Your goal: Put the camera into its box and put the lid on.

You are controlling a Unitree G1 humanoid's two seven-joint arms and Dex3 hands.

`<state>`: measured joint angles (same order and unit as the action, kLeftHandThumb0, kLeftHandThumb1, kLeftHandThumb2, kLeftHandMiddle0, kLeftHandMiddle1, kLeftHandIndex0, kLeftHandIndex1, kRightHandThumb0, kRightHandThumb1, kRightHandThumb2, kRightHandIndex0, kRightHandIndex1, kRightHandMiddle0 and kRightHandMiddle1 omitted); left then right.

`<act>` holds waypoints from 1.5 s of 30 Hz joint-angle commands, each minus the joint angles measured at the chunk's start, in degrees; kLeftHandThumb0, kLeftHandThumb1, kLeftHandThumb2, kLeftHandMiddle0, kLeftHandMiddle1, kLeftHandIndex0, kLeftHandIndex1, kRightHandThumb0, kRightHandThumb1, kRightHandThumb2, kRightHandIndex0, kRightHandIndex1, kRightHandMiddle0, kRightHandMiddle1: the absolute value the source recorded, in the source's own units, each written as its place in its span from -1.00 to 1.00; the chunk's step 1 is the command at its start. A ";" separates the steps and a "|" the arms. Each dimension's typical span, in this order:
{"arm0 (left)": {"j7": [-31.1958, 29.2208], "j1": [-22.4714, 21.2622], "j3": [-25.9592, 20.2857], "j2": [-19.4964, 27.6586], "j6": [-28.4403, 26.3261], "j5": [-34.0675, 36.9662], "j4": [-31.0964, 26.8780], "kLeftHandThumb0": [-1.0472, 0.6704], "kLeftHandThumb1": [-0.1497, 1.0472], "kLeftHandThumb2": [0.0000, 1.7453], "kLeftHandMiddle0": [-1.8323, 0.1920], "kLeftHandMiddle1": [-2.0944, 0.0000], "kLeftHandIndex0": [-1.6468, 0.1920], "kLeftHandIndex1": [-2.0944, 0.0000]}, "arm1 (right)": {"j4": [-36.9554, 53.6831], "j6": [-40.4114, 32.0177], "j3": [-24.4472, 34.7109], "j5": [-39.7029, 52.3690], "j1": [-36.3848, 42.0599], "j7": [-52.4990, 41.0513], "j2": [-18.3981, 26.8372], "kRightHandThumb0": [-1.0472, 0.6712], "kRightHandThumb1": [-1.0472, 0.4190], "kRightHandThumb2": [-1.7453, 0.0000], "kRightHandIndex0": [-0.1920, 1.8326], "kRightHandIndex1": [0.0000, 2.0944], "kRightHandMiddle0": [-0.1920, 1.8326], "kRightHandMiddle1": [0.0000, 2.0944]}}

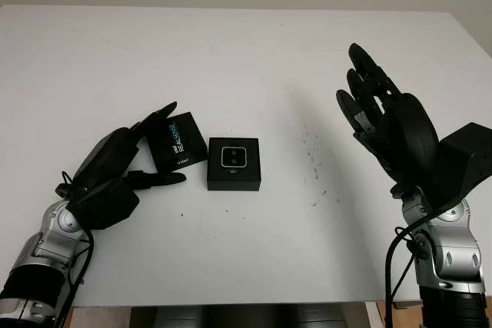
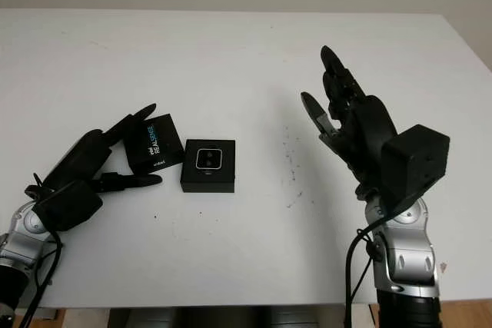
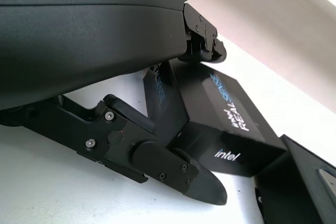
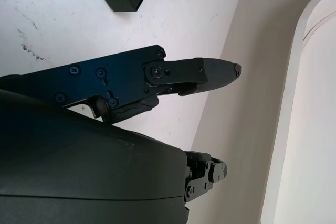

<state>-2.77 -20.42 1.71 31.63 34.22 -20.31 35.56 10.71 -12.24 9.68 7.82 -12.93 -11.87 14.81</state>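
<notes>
A small silver-faced camera (image 1: pixel 234 157) sits inside its open black box (image 1: pixel 234 180) at the middle of the white table. Just left of the box is the black lid (image 1: pixel 183 137), printed "intel REALSENSE" and tilted with one side raised. My left hand (image 1: pixel 173 144) is around it, with fingers (image 1: pixel 157 117) on its far edge and the thumb (image 1: pixel 163 179) along its near edge. The left wrist view shows the lid (image 3: pixel 220 114) between them, not yet pinched, and a corner of the box (image 3: pixel 299 182) beside it. My right hand (image 1: pixel 361 90) is open and raised above the right side of the table.
The white table (image 1: pixel 231 59) has dark scuff marks (image 1: pixel 315 170) to the right of the box. Its front edge (image 1: pixel 231 303) runs close in front of me, and its right edge (image 1: pixel 469 36) is beyond the right hand.
</notes>
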 commanded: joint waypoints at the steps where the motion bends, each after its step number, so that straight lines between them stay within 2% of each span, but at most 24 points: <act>1: 0.64 -0.90 0.30 -0.03 1.34 0.40 1.15 -0.27 0.67 -0.94 0.46 0.83 0.35 0.80 | 0.91 -0.28 0.49 0.12 0.69 0.49 0.29 -0.47 -1.00 0.66 -0.81 -0.95 -0.75 -0.95; 2: 0.75 -0.97 0.20 -0.19 1.87 0.74 1.51 -0.25 0.69 -0.94 0.51 0.62 0.42 0.62 | 1.05 -0.60 0.46 0.12 0.70 0.74 0.18 -0.47 -1.00 0.66 -0.80 -0.94 -0.74 -0.95; 3: 1.16 -1.02 0.02 -0.51 2.45 1.14 1.92 -0.24 0.71 -0.94 0.64 0.29 0.56 0.31 | 1.00 -0.62 0.41 0.06 0.73 0.79 0.26 -0.48 -1.00 0.67 -0.80 -0.94 -0.74 -0.94; 4: 1.49 -1.08 -0.06 -0.68 2.91 1.39 2.27 -0.24 0.72 -0.94 0.72 0.06 0.64 0.11 | 0.95 -0.58 0.35 0.01 0.76 0.79 0.35 -0.49 -1.00 0.68 -0.81 -0.95 -0.74 -0.94; 7: 2.60 -1.29 -0.51 -1.73 3.82 2.73 3.55 -0.24 0.77 -0.93 0.83 -0.38 0.75 -0.24 | 0.84 -0.16 0.17 -0.46 1.02 0.76 0.68 -0.51 -1.00 0.69 -0.81 -0.95 -0.74 -0.94; 11: 3.52 -1.44 -0.55 -2.53 4.15 3.52 4.51 -0.27 0.93 -0.92 0.83 -0.60 0.80 -0.57 | 0.38 0.46 0.38 -0.43 1.20 0.65 0.51 -0.52 -1.00 0.69 -0.80 -0.95 -0.73 -0.94; 15: 4.26 -1.39 -0.22 -2.65 3.78 2.79 4.43 -0.28 1.00 -0.84 0.83 -0.77 0.81 -0.78 | 0.63 0.21 0.30 -0.59 1.34 0.92 0.43 -0.51 -1.00 0.70 -0.80 -0.94 -0.72 -0.94; 25: 3.94 -1.18 -0.61 -2.70 2.64 3.47 3.88 -0.29 1.00 -0.79 0.86 -0.78 0.89 -0.72 | 0.05 0.34 0.02 -1.06 1.12 0.92 0.55 -0.51 -1.00 0.71 -0.79 -0.94 -0.71 -0.94; 29: 2.37 -1.20 -1.17 -2.72 3.19 5.73 3.41 -0.27 1.00 -0.77 0.90 -0.86 0.88 -0.75 | 0.04 -0.12 -0.12 -1.31 1.07 1.16 0.42 -0.52 -1.00 0.71 -0.79 -0.94 -0.71 -0.94; 31: 1.09 -0.84 -1.73 -2.83 2.57 7.57 1.06 -0.26 1.00 -0.76 0.92 -0.90 0.85 -0.75 | -0.45 0.54 -0.30 -1.59 1.02 1.07 0.42 -0.52 -1.00 0.71 -0.78 -0.94 -0.71 -0.94; 35: -2.25 0.92 -2.73 -3.02 0.08 11.54 -6.09 -0.24 1.00 -0.73 0.91 -0.96 0.80 -0.72 | -0.89 1.00 -0.49 -2.07 0.99 1.25 0.10 -0.53 -1.00 0.71 -0.76 -0.93 -0.70 -0.94; 39: -6.11 3.38 -3.52 -3.29 -4.12 15.38 -15.52 -0.25 1.00 -0.73 0.88 -0.98 0.78 -0.72 | -3.07 4.48 -1.19 -3.20 0.70 0.99 0.06 -0.53 -1.00 0.69 -0.74 -0.93 -0.69 -0.93; 45: -11.31 6.97 -4.42 -3.59 -15.80 20.77 -31.36 -0.27 1.00 -0.74 0.83 -0.97 0.74 -0.70 | -3.50 4.99 -1.86 -3.58 0.84 1.63 -0.42 -0.51 -1.00 0.67 -0.73 -0.92 -0.68 -0.93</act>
<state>-13.43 -14.33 -1.89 28.24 19.85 -0.42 7.21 6.88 -7.43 7.85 4.26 -12.10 -10.51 14.60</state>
